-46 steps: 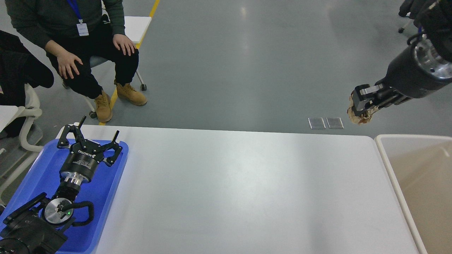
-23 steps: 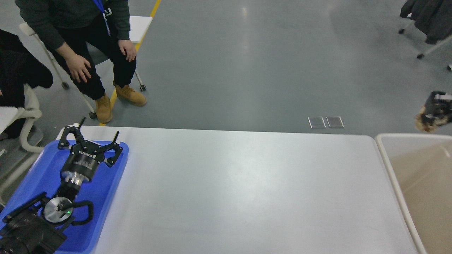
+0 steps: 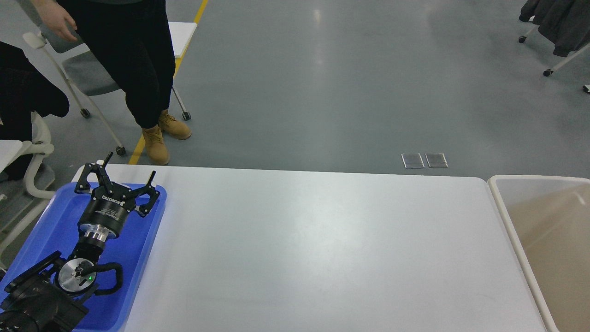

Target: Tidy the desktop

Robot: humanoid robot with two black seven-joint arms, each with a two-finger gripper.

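Note:
The desktop is a wide white tabletop with rounded corners, and nothing lies on its bare surface. My left gripper is open and empty, hovering over the far end of the blue tray at the table's left edge. My right gripper and arm are out of view. The crumpled brown thing it held earlier is not visible.
A beige cream-rimmed bin stands against the table's right end. A person in black trousers and tan boots stands beyond the far left corner, next to a wheeled chair. Another chair is at the left.
My right arm, shut on a crumpled brown thing, swung right and left the view. The seated person stood up. My left arm has not moved.

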